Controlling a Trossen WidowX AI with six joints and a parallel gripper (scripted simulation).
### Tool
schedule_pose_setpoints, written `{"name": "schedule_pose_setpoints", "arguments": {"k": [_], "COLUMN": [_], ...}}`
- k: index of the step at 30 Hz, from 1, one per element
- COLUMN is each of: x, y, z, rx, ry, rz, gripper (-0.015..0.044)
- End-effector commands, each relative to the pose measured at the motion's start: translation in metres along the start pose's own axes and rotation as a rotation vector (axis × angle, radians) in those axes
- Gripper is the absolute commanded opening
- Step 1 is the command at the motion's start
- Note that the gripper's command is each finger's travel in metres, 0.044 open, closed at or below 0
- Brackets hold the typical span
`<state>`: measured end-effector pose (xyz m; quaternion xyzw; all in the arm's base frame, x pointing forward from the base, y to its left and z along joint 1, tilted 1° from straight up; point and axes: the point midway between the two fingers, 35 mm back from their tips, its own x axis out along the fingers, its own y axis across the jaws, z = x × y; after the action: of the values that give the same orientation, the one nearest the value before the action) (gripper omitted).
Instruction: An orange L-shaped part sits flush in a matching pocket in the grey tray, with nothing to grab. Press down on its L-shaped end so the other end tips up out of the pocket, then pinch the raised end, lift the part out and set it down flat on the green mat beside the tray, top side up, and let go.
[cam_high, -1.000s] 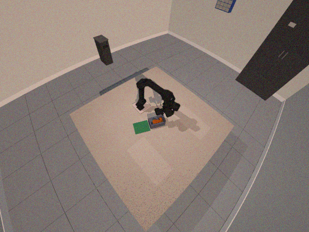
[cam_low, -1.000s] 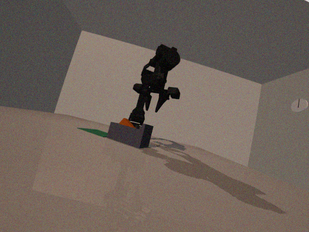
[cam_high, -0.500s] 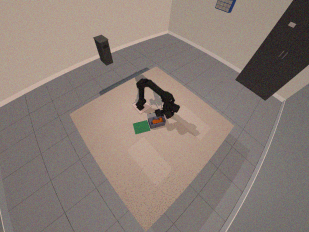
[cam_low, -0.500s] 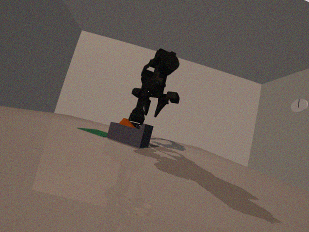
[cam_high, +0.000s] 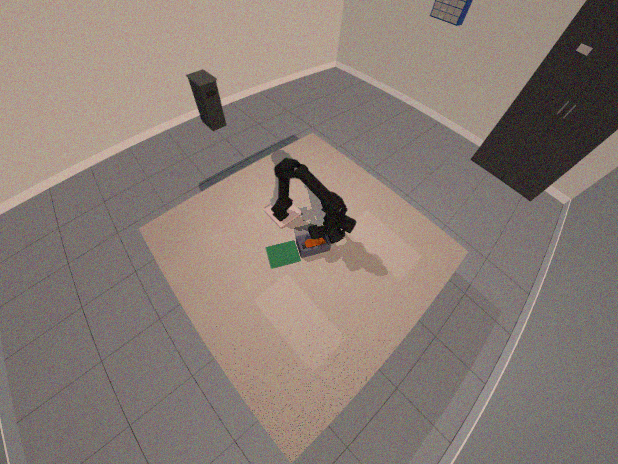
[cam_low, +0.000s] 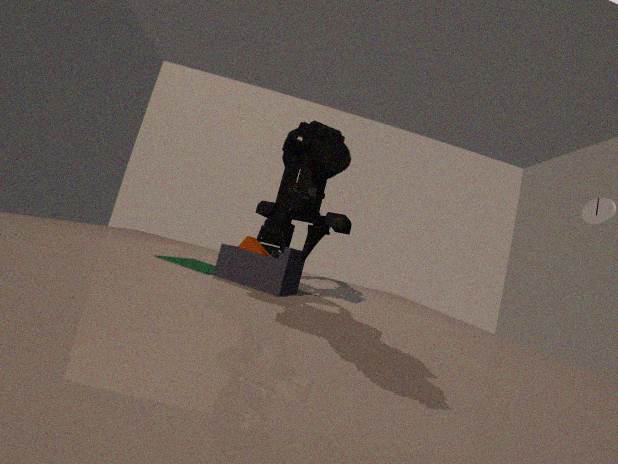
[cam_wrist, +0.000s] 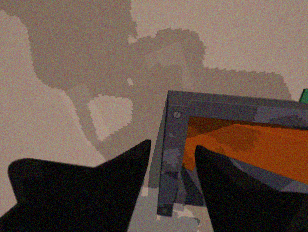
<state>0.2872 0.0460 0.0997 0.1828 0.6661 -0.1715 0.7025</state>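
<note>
Currently the black end effector (cam_wrist: 172, 165), part-open and grasping nothing, straddles the grey tray's (cam_wrist: 174, 150) wall, so pressing could miss the tilted orange L-shaped part (cam_wrist: 250, 145).
</note>
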Motion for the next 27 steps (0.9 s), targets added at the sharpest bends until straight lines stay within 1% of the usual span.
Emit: {"name": "schedule_pose_setpoints", "arguments": {"k": [1, 16, 27], "x": [0.008, 0.033, 0.034], "y": [-0.001, -0.002, -0.002], "z": [-0.001, -0.002, -0.002], "rx": [-0.005, -0.005, -0.005], "ry": [0.005, 0.005, 0.005], "rz": [-0.007, -0.007, -0.007], "gripper": [0.018, 0.018, 0.018]}}
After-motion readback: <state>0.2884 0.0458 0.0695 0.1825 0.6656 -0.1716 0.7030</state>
